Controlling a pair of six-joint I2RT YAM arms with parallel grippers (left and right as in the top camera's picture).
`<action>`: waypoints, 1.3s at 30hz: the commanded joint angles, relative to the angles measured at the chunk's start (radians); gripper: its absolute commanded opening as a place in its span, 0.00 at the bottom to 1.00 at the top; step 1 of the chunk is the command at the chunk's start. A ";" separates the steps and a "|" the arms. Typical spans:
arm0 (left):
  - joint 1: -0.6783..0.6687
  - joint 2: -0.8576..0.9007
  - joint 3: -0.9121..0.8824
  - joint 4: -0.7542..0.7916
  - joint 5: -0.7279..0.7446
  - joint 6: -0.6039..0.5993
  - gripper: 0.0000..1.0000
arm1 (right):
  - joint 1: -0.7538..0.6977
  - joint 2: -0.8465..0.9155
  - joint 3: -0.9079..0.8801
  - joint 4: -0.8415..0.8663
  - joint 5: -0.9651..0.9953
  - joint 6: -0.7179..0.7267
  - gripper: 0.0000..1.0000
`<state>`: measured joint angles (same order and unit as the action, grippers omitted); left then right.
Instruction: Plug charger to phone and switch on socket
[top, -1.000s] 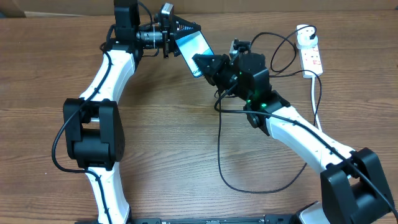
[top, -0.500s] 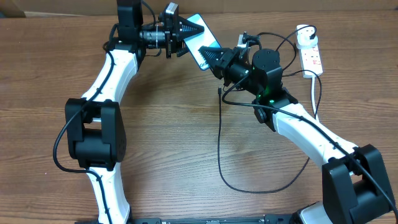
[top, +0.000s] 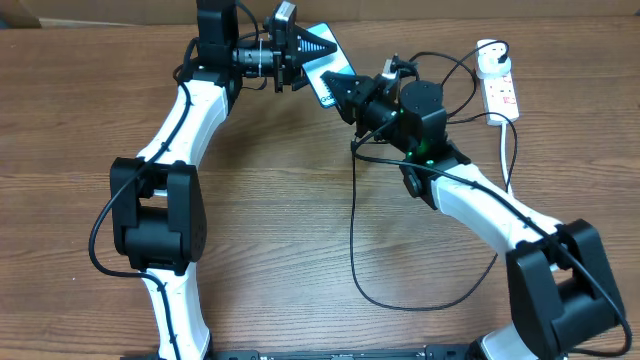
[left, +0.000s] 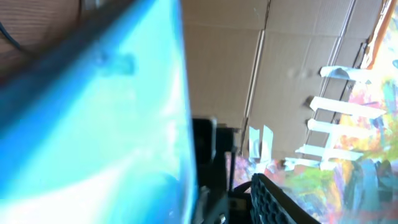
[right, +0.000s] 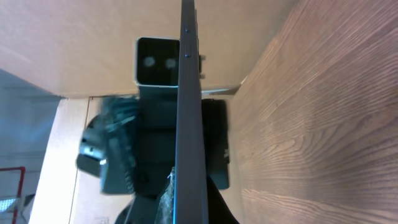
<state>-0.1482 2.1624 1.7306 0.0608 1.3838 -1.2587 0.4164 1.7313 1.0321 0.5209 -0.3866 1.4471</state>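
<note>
The phone (top: 322, 78), teal screen lit, is held off the table near the far edge between both grippers. My left gripper (top: 318, 47) has its fingers over the phone's upper end. In the left wrist view the screen (left: 93, 112) fills the left half, and only one finger (left: 273, 202) shows. My right gripper (top: 345, 88) is shut on the phone's lower end, and the phone appears edge-on (right: 188, 112) between its fingers. The charger's black cable (top: 353, 230) loops across the table and runs under the right arm, hiding its tip. Its round white adapter (top: 490, 62) sits in the socket (top: 503, 98).
The socket's white cord (top: 507, 160) runs down the right side of the table behind the right arm. The black cable's big loop (top: 400, 303) lies toward the front. A cardboard wall (right: 74, 43) stands close behind the far edge.
Both grippers and the phone have shifted slightly right. The right gripper has moved slightly toward the far edge and turned further along the phone's lower end.
</note>
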 joint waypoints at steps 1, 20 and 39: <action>-0.011 -0.020 0.026 0.005 0.015 0.006 0.44 | 0.045 -0.001 0.011 0.007 0.035 0.019 0.04; -0.048 -0.020 0.026 0.004 -0.027 0.048 0.40 | 0.107 -0.001 0.011 -0.002 0.045 -0.005 0.04; -0.050 -0.020 0.025 0.003 -0.120 0.067 0.35 | 0.148 -0.001 0.011 -0.003 -0.012 -0.004 0.04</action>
<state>-0.1623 2.1624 1.7306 0.0490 1.2922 -1.2457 0.4820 1.7363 1.0321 0.5190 -0.2287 1.4620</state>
